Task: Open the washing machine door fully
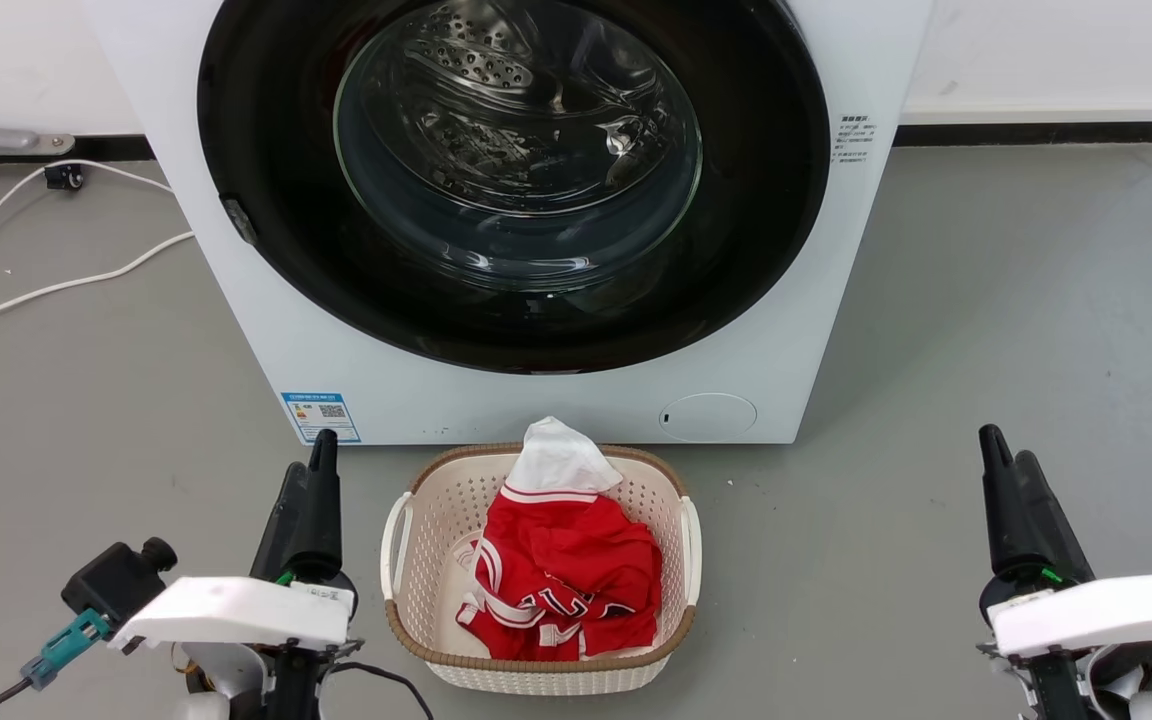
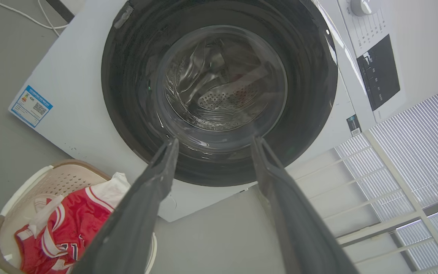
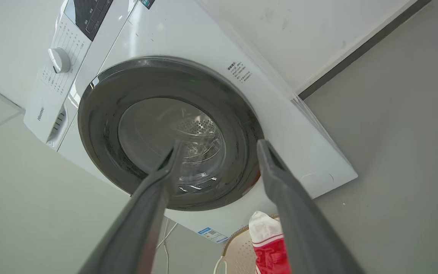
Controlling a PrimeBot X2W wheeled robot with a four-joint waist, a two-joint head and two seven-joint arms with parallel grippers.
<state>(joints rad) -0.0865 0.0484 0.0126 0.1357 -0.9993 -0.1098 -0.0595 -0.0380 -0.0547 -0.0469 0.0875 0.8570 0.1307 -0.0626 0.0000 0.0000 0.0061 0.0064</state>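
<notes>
Head view has the washing machine [image 1: 236, 330] standing square ahead on the grey floor [image 1: 1036, 330], its white front taking up the upper middle. The washing machine door [image 1: 266, 150] lies shut, flush against that front, and the perforated steel drum shows through its bulging glass centre. A small grey tab [image 1: 239, 220] sits on the door's black ring at the left edge. Low on the white front are a blue label sticker [image 1: 321, 415] at the left corner and a round cap [image 1: 708, 415] towards the right.

Just in front of the machine stands a cream laundry basket [image 1: 406, 530] with a red and white jersey [image 1: 566, 560] heaped in it. A white cable [image 1: 56, 285] trails over the floor at the far left.

The left gripper [image 1: 321, 450] hangs left of the basket and the right gripper [image 1: 1006, 450] well off to the basket's right, both short of the machine and touching nothing. Each wrist view looks up along its own two dark fingers, which stand spread apart with nothing between them and the closed door behind. A white dial [image 3: 59, 60] shows on the control panel above the door
</notes>
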